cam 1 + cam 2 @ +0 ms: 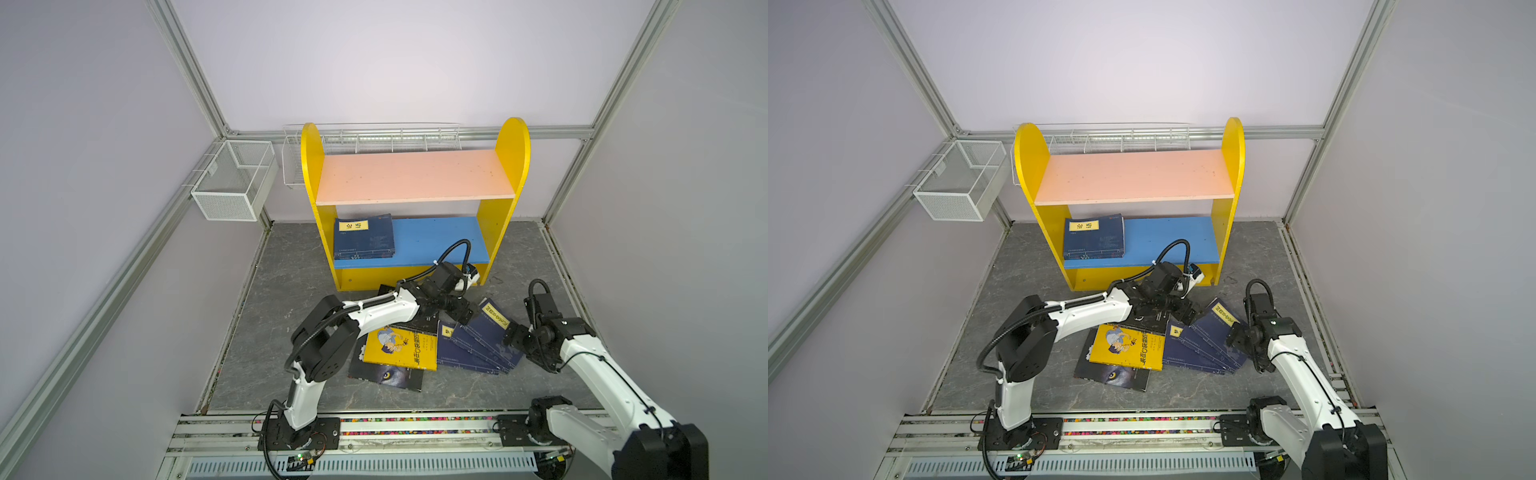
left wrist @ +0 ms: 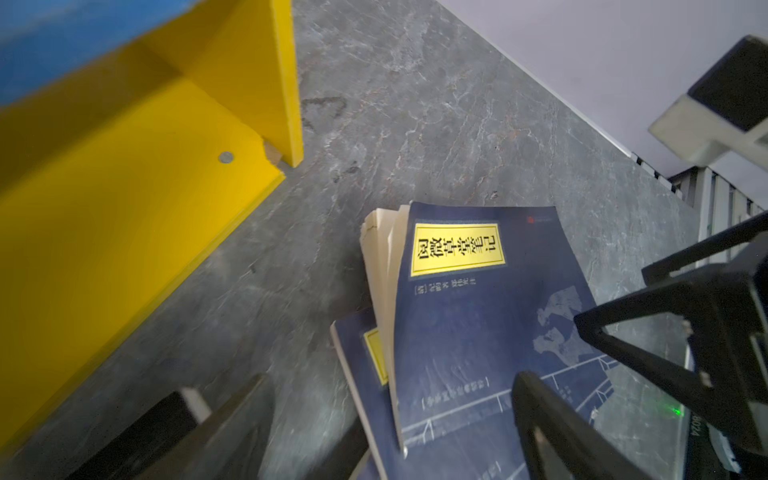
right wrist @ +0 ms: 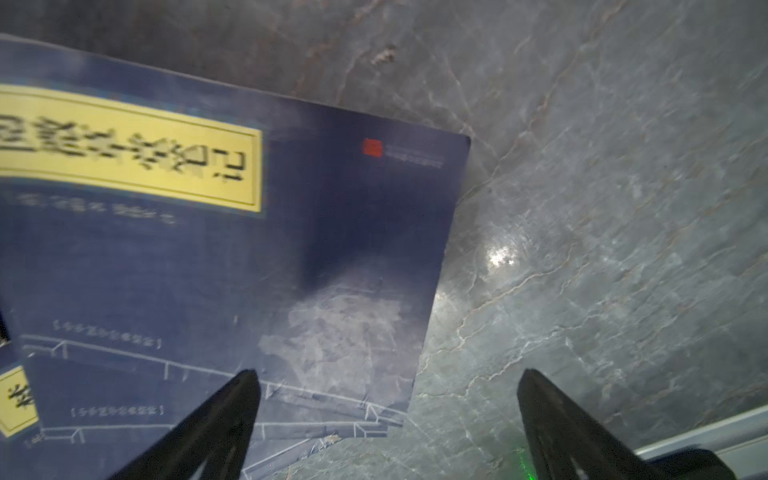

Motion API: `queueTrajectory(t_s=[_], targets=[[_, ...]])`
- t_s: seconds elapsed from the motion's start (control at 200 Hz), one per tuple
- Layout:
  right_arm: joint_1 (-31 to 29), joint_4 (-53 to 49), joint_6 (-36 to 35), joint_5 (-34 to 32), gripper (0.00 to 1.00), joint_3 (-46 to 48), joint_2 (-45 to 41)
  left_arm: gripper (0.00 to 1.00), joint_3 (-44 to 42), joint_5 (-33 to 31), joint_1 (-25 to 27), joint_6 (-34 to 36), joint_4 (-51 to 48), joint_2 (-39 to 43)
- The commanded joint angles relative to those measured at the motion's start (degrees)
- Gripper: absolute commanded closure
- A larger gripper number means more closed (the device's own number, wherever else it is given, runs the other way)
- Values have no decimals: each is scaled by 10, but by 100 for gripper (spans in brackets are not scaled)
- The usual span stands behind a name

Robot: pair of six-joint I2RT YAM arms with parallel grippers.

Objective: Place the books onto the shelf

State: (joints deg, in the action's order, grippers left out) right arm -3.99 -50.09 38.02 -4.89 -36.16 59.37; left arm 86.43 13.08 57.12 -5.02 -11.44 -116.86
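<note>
Right wrist view has the right claw (image 3: 390, 415) spread wide across the free edge of the top navy book (image 3: 232, 249). One finger is over the cover, the other over the bare desk (image 3: 602, 208), and nothing is between them. That straddle looks like a set-up to take the thin paperback by its edge, since it lies too flat to pinch from above. The left claw (image 2: 386, 419) is also apart and empty. It hangs over the other end of the same fan of navy books (image 1: 478, 345), perhaps to steady it or lift a corner.

The pile lies on the desk just in front of the shelf (image 1: 511, 158). Beside the fan, the yellow cartoon book (image 1: 401, 347) overlaps the wolf-eye book (image 1: 386, 376). One navy stack (image 1: 363, 237) lies flat at the left end of the blue lower board (image 1: 436, 241), and the pink upper board (image 1: 415, 174) carries nothing.

The left arm covers most of a black book (image 1: 1154, 322). At least three books are in the fan. I cannot tell whether any finger touches a cover. Both wrist views are smeared
</note>
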Motion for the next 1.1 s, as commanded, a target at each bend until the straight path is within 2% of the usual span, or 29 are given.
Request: queueTrajectory(t_s=[0.0, 0.05, 0.125, 0.22, 0.405, 0.62, 0.755, 1.095], targets=[[71, 33, -23, 95, 2, 31, 20, 11, 55, 29, 12, 51, -63, -41], [108, 66, -24, 141, 4, 52, 23, 12, 69, 21, 17, 59, -76, -55], [122, 113, -23, 178, 7, 75, 26, 14, 76, 19, 18, 58, -79, -70], [125, 134, -29, 192, 10, 82, 27, 18, 81, 22, 18, 57, -80, -81], [126, 160, -32, 201, 12, 89, 18, 34, 89, 14, 17, 56, -81, -101], [128, 202, -18, 264, 15, 84, 5, 49, 96, 4, 15, 63, -99, -126], [128, 192, -13, 277, 17, 66, -2, 55, 126, -2, 13, 66, -150, -146], [125, 159, -30, 284, 26, 2, -5, 57, 120, 21, 13, 69, -152, -150]])
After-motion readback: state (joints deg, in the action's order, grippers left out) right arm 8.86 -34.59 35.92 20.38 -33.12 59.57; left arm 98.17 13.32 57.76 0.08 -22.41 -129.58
